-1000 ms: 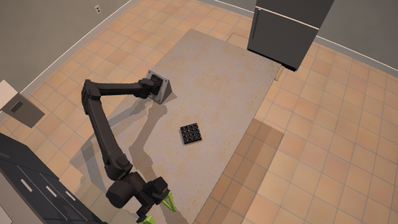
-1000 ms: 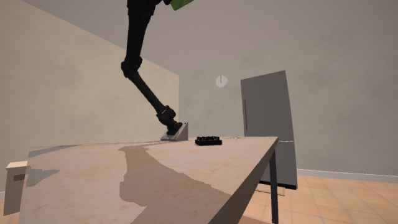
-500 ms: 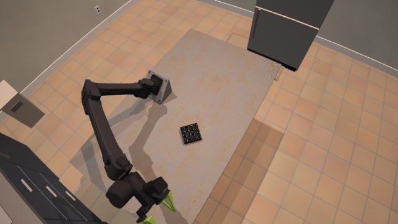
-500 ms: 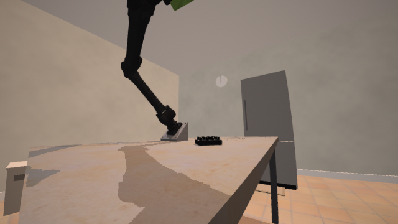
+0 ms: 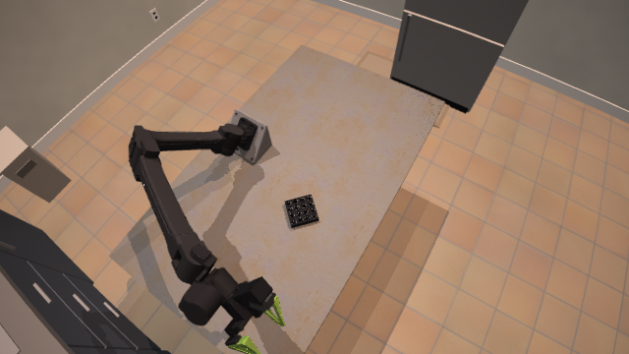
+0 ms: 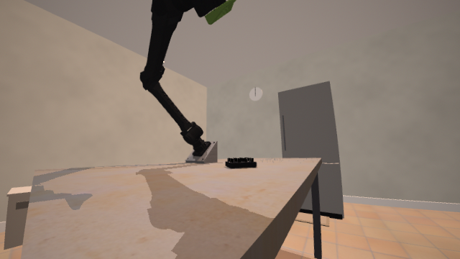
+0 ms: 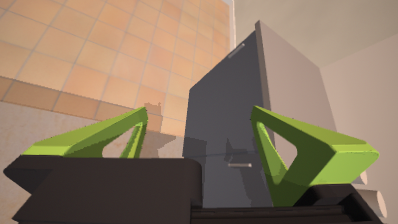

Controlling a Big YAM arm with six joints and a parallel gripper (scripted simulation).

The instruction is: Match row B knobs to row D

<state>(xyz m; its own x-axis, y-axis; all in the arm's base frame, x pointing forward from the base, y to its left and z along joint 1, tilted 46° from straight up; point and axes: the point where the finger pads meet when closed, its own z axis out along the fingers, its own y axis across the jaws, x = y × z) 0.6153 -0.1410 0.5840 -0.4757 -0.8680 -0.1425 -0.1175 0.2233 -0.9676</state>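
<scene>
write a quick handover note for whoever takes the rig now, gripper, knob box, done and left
Gripper: wide open, nothing between the fingers, raised well away from the knob box.
Knob box: on the table, knobs up. The white lines are too small to read in these views, and I can't tell which side has the socket.
Done: no row B match can be confirmed from here.
Left: find the rear, read rows B and D up close, set any B knob that differs, leave the other rows alone, then back the arm off.

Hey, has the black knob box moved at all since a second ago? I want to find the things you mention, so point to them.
No, the knob box (image 5: 302, 211) (image 6: 241, 164) sits in the same place, the same way round, out on the open table, clear of the metal arm mount (image 5: 265, 144) (image 6: 213, 154) in both views.
</scene>
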